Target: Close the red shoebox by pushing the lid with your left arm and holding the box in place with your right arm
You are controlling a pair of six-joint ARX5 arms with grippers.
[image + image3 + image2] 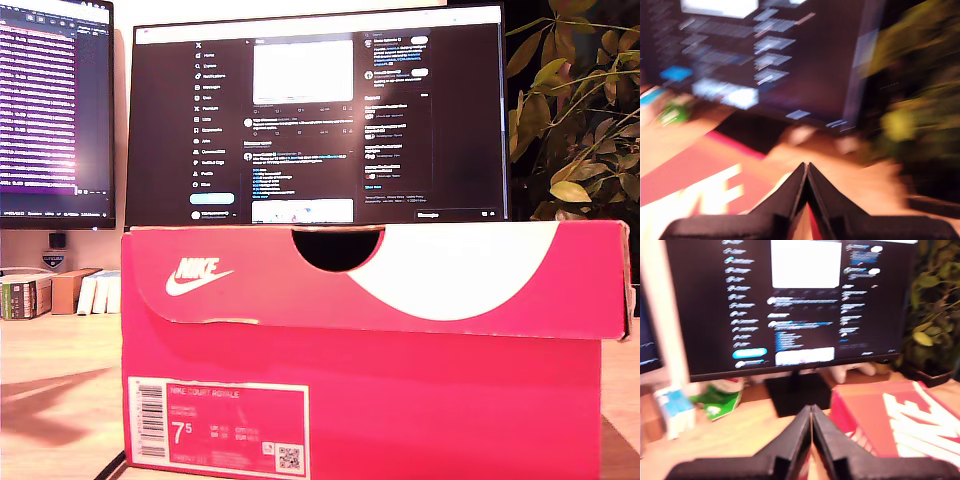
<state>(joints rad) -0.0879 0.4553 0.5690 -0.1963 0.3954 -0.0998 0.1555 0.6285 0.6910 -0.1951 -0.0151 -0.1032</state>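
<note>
The red cardboard shoebox sits on the wooden desk before the big black screen, lid down, so my first gripper and second gripper, both pinched tight and empty, should press gently.

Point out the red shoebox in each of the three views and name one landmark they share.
Exterior view: the red shoebox fills the foreground, lid down over its front.
First wrist view: its red and white lid top lies beyond my shut first pincer.
Second wrist view: the blurred lid top lies beside my shut second pincer.
Shared landmark: the dark monitor behind the box.
</note>
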